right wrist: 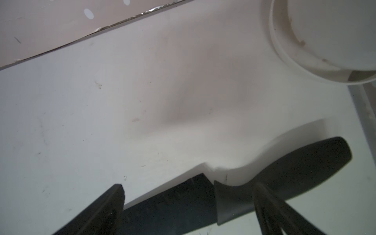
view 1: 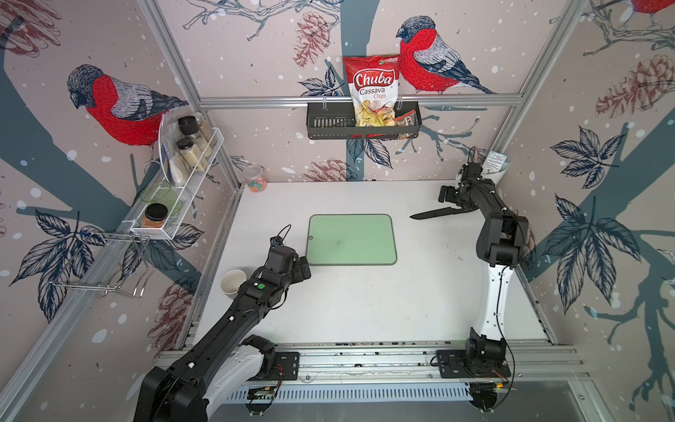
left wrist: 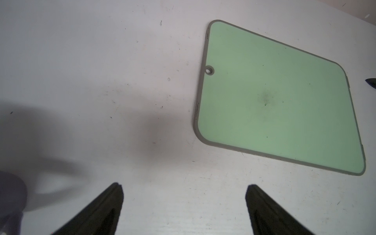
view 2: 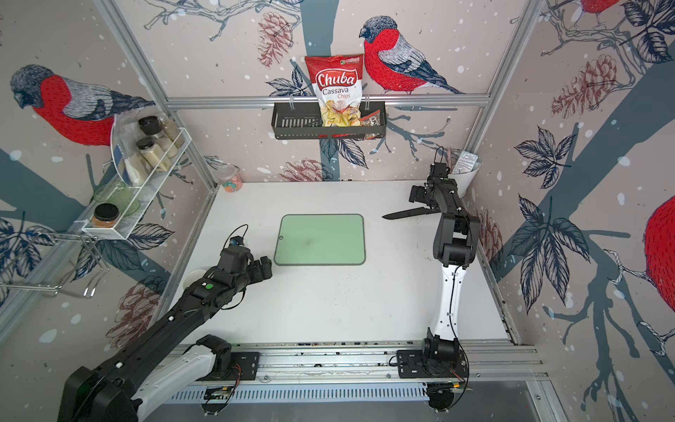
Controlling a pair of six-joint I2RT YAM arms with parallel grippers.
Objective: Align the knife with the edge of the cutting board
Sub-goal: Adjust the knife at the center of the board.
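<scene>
Knife, all black with a broad pointed blade and a slim handle (view 1: 434, 212), lies flat on the white tabletop (view 1: 365, 310) toward its far right corner. I have to bring it to the pale mint-green rectangular cutting board with the dark grey rim (view 1: 351, 239), which sits in the middle of the tabletop. In both top views the knife's long axis runs nearly left to right. Its tip points toward the board's far right corner across a gap of bare tabletop, and its handle points toward the right edge, under my right arm. So it lies roughly in line with the board's far long edge and square to its right short edge. My right gripper (right wrist: 188, 186) is over it, jaws spread wide and pinching nothing. In the right wrist view the knife runs slantwise beneath both fingers, so the line between them lies closer to along the knife than across it; I cannot tell whether either finger touches. My left gripper (left wrist: 184, 187) is also spread and empty, off the board's near left corner and well apart from the knife. I judge the right arm the one to use. I would turn the wrist until the jaws cross the handle, close, then lay the knife along the far edge or the right short one.
</scene>
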